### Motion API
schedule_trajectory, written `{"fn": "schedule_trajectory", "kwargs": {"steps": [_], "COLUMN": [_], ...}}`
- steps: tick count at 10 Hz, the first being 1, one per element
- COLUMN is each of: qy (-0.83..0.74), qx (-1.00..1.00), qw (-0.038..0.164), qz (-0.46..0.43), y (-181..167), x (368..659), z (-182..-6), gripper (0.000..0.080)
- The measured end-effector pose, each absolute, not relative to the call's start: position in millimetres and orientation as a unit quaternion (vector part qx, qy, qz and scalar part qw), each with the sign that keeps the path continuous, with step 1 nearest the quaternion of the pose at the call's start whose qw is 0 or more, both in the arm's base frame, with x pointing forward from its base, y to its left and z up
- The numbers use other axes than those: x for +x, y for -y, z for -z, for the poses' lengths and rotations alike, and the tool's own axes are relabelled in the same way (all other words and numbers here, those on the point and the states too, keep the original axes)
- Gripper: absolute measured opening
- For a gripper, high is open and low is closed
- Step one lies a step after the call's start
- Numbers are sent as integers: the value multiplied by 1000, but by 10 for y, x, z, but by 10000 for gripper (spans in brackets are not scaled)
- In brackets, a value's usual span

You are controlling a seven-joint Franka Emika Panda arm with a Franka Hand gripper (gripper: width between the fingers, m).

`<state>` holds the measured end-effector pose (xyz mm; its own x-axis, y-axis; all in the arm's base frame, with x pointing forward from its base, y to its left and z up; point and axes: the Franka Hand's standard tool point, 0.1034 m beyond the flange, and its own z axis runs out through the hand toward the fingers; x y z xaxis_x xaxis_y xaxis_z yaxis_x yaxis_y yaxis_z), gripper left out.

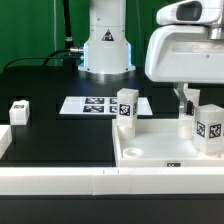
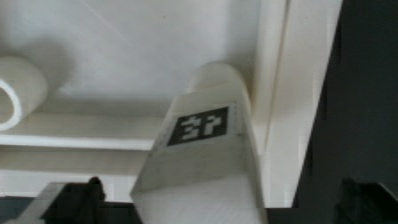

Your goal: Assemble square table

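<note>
The white square tabletop (image 1: 150, 152) lies rim up at the exterior view's lower right. One tagged leg (image 1: 125, 106) stands at its far left corner. A second leg (image 1: 209, 126) stands at its right side. Another leg (image 1: 19, 110) lies alone on the black table at the left. My gripper (image 1: 187, 103) hangs over the tabletop's right part, around the top of the second leg. In the wrist view a tagged leg (image 2: 205, 150) rests against the tabletop's rim (image 2: 270, 60), between my fingertips (image 2: 80, 200). A gap shows on each side of it. The gripper (image 2: 222, 205) is open.
The marker board (image 1: 98, 104) lies flat behind the tabletop, in front of the robot base (image 1: 106, 50). A long low white rail (image 1: 60, 182) runs along the front edge. A rounded white shape (image 2: 18, 90) sits inside the tabletop in the wrist view.
</note>
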<state>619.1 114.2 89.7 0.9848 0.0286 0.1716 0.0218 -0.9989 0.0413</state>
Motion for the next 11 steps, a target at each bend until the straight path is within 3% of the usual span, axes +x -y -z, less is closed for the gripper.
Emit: {"fn": "schedule_trajectory", "kwargs": {"steps": [2, 3, 4, 8, 11], "qy": [-14, -10, -1, 89, 296], "qx": [996, 996, 996, 992, 951], "qw": [20, 19, 18, 10, -16], "qz": [-87, -87, -87, -88, -85], "y": [-1145, -1145, -1145, -1143, -1117], "x": [6191, 6191, 6191, 6191, 6184], "z": [-889, -889, -889, -888, -878], "gripper": [381, 381, 283, 284, 284]}}
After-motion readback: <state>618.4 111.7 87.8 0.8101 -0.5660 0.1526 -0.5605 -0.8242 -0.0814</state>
